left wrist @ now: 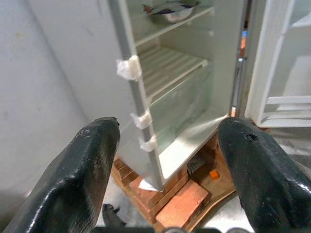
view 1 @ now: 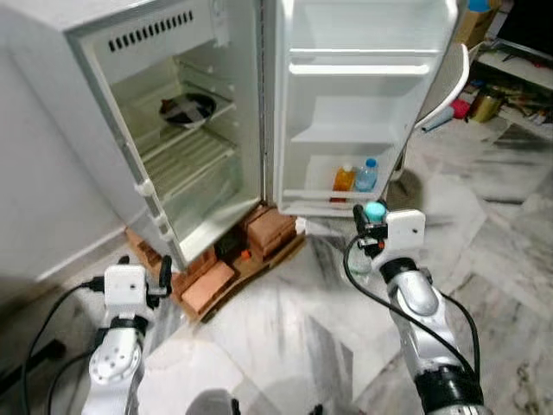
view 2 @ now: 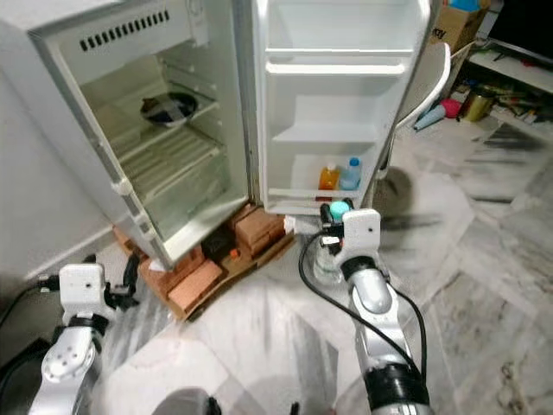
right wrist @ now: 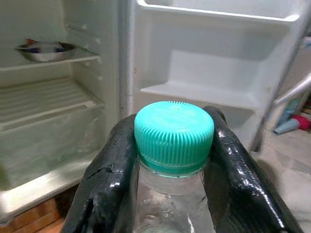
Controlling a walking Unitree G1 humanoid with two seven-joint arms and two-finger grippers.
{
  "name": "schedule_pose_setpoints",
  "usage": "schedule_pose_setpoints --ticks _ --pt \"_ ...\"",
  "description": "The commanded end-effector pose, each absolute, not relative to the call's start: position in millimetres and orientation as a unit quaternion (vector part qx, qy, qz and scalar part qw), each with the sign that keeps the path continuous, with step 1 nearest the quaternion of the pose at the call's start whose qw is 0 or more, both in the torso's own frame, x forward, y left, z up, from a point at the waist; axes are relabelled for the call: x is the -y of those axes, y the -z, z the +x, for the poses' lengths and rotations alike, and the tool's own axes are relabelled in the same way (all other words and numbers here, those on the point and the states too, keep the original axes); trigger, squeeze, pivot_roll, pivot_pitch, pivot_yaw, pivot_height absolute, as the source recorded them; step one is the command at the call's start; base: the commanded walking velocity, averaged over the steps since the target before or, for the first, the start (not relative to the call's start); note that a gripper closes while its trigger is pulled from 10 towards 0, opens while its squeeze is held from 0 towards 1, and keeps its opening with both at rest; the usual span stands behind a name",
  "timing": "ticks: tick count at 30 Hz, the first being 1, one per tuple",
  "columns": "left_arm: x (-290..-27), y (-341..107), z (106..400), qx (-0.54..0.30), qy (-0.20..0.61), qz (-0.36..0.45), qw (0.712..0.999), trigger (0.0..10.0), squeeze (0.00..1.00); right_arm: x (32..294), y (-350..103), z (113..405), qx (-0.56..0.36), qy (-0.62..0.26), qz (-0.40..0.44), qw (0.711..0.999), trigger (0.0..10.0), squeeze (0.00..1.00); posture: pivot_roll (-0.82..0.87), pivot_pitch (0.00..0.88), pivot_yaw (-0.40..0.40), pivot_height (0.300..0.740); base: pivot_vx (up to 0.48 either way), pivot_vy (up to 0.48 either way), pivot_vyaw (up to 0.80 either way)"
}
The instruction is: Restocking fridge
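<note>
The right pincer (right wrist: 170,160) is clamped on the neck of a clear bottle (right wrist: 172,213) with a teal cap (view 1: 374,210), held upright — its long axis vertical. The fridge door's bottom shelf (view 1: 324,195) lies straight ahead of that pincer and slightly above, already carrying an orange bottle (view 1: 344,178) and a blue-capped one (view 1: 367,175). The left pincer (left wrist: 165,160) hangs wide and empty — farther from the door, facing the fridge body (view 1: 186,156).

You have a clear bottle (right wrist: 170,204) with a ribbed teal cap (right wrist: 174,135) before the white fridge (view 1: 173,130); grey-veined marble floor (view 1: 484,225) beneath.
</note>
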State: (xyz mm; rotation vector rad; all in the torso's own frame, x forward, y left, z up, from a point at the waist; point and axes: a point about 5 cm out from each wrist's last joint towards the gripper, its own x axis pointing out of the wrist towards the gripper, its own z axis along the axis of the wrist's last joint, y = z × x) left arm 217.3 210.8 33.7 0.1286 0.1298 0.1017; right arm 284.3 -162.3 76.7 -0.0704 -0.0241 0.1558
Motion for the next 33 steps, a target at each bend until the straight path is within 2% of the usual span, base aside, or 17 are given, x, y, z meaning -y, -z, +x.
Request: schedule_pose_setpoints --ticks 1,33 --pt "-209.8 -36.6 217.5 -0.056 -0.043 0.063 0.995 10.0 0.00 163.7 -81.1 285.0 0.022 -0.078 -0.036 0.996 10.0 0.00 0.09 0.016 -0.012 0.740 0.341 0.000 0.00" --pt "-207.9 -37.2 221.1 -0.056 -0.029 0.056 0.996 10.0 0.00 160.8 -80.7 289.9 0.018 -0.082 -0.036 0.996 10.0 0.00 0.08 0.022 -0.008 0.740 0.415 0.000 0.00"
